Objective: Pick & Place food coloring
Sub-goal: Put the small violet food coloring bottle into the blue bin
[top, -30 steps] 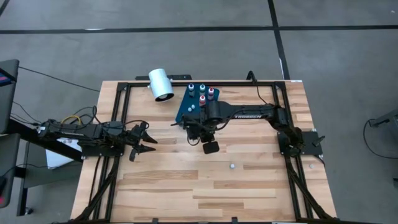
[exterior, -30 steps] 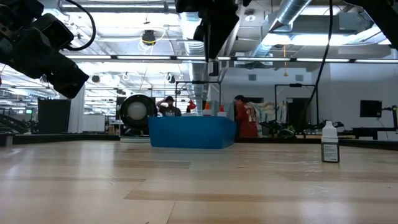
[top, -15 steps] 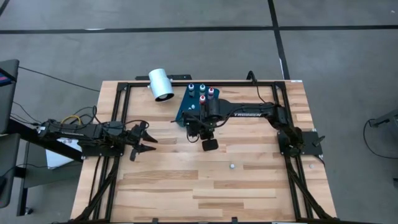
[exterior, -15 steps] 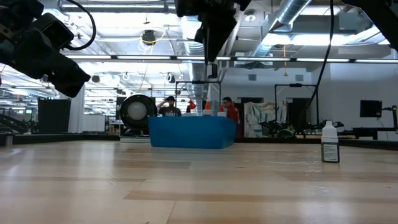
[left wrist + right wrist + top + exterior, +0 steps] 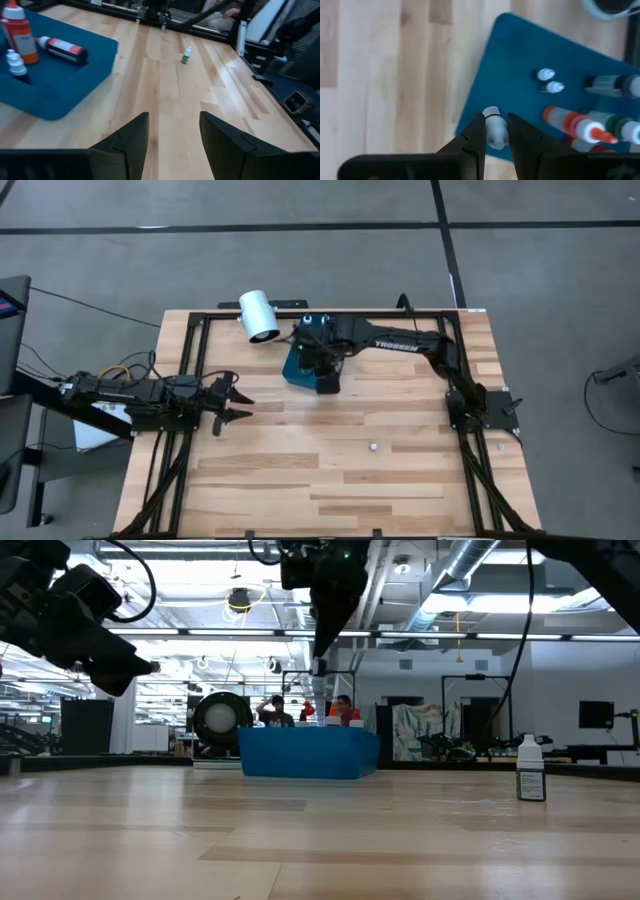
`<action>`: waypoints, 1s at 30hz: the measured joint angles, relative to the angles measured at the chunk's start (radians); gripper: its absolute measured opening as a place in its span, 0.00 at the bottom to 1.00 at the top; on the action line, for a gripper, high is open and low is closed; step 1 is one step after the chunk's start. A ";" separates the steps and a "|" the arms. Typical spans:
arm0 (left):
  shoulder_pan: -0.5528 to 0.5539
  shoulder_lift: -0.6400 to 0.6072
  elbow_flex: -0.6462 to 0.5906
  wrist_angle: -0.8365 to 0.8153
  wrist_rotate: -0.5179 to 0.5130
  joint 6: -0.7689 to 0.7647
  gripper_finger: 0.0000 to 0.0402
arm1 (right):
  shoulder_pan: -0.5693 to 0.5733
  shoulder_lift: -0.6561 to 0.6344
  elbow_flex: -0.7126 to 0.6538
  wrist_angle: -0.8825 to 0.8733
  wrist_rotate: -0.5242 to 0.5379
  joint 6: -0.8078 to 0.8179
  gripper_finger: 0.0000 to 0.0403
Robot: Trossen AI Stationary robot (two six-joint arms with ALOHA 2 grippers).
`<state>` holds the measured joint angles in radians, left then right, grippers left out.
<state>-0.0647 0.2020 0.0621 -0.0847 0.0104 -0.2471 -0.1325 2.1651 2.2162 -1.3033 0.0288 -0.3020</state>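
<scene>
Right end effector [image 5: 495, 131], clenched on a small grey bottle [image 5: 493, 131], has swung from the bare tabletop [image 5: 330, 470] to over the blue tray [image 5: 294, 366]; drop-off likely next; left end effector [image 5: 172, 135] open, idle.

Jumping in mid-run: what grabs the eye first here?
The right gripper hangs over the blue tray at the table's far edge, jaws shut on a small whitish bottle. One lone bottle stands on bare wood nearer the front. The left gripper waits open at the left side.

Blue tray [image 5: 520, 65], red-labelled bottle [image 5: 62, 48], pale wood table [image 5: 330, 460].
</scene>
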 joint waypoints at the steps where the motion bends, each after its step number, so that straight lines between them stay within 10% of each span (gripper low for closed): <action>1: 0.000 0.000 0.000 0.000 -0.012 0.000 0.42 | -0.010 0.000 0.000 0.011 0.000 -0.003 0.16; 30: 0.000 0.000 0.000 0.000 -0.052 -0.011 0.42 | -0.071 0.000 -0.011 0.107 -0.001 -0.013 0.16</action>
<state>-0.0647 0.2020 0.0620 -0.0847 -0.0416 -0.2577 -0.2035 2.1647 2.2050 -1.1963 0.0280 -0.3149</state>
